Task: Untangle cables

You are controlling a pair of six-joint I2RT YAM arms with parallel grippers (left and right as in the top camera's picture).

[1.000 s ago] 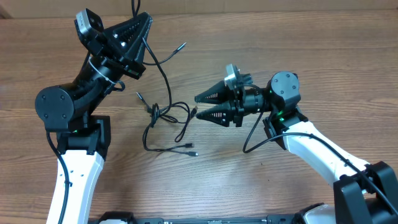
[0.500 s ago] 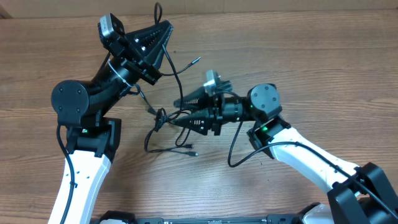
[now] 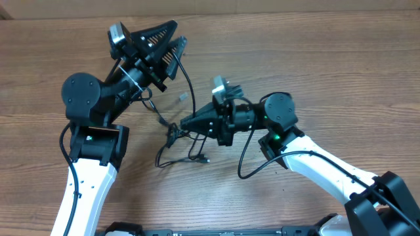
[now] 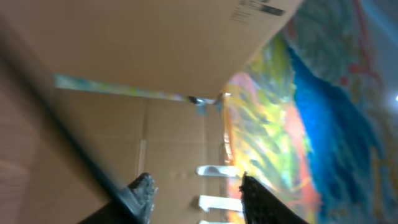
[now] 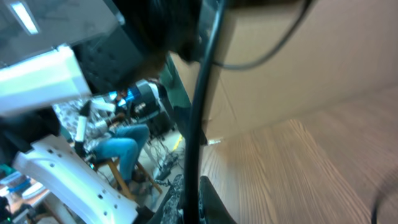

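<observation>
My left hand (image 3: 180,34) and right hand (image 3: 185,122) are black; cables (image 3: 172,133) black too, over brown wood-grain counter (image 3: 328,72); tan box (image 3: 295,4) at twelve.

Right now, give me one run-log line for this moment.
left end effector: open | right end effector: shut on thin black cables | cables: tangled, over brown wooden table

no legible text; box label (image 4: 261,7) blurred.

A brown wood-grain table (image 3: 315,78) lies under it all. Near its middle, thin black cables (image 3: 172,133) hang in a small tangle of loose loops, and one plug end (image 3: 205,159) hangs in the air just beside the tangle.
</observation>
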